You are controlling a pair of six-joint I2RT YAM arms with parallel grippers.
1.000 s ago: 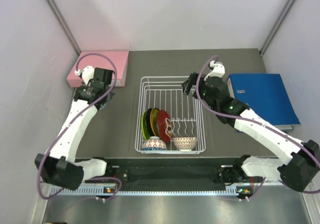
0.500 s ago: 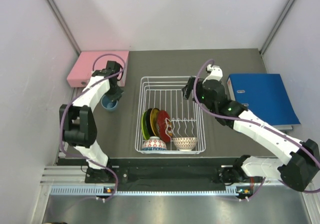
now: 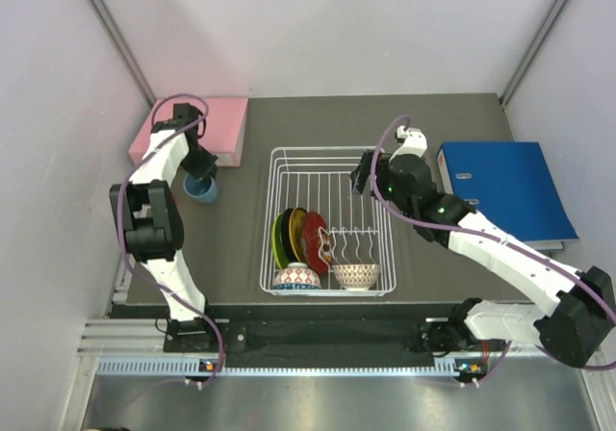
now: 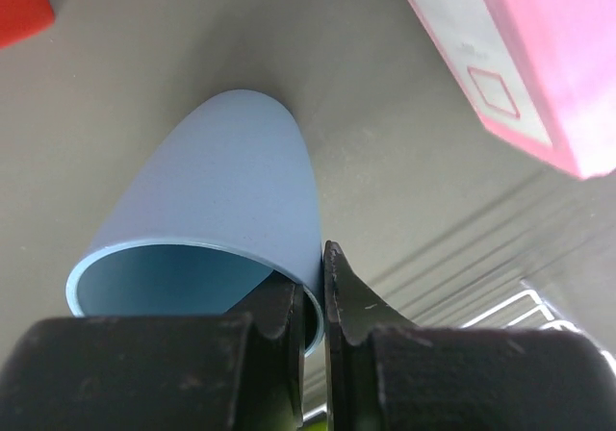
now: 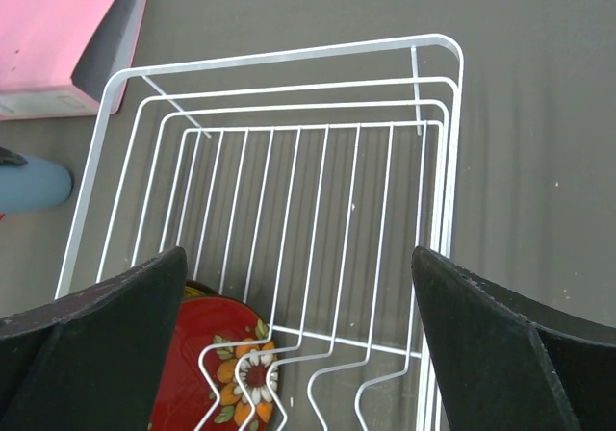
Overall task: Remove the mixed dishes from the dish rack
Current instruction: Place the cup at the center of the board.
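Note:
The pale blue cup (image 3: 201, 190) is left of the white wire dish rack (image 3: 272, 221), beside the pink binder. My left gripper (image 4: 313, 275) is shut on the cup's (image 4: 226, 176) rim, one finger inside and one outside. The top view shows the left gripper (image 3: 198, 173) right over the cup. The rack holds a lime green plate (image 3: 279, 240), a yellow plate (image 3: 293, 229), a dark red flowered plate (image 3: 314, 237), a blue patterned bowl (image 3: 296, 277) and a beige patterned bowl (image 3: 356, 275). My right gripper (image 5: 298, 258) is open and empty above the rack's (image 5: 289, 58) bare far half; it also shows in the top view (image 3: 364, 173).
A pink binder (image 3: 229, 121) lies at the back left, close to the cup, and shows in the left wrist view (image 4: 549, 56). A blue binder (image 3: 505, 190) lies right of the rack. A small red cube (image 4: 19, 8) sits on the table left of the cup.
My left arm has swung round and carried the cup a little back and left, towards the pink binder. My right gripper has barely moved.

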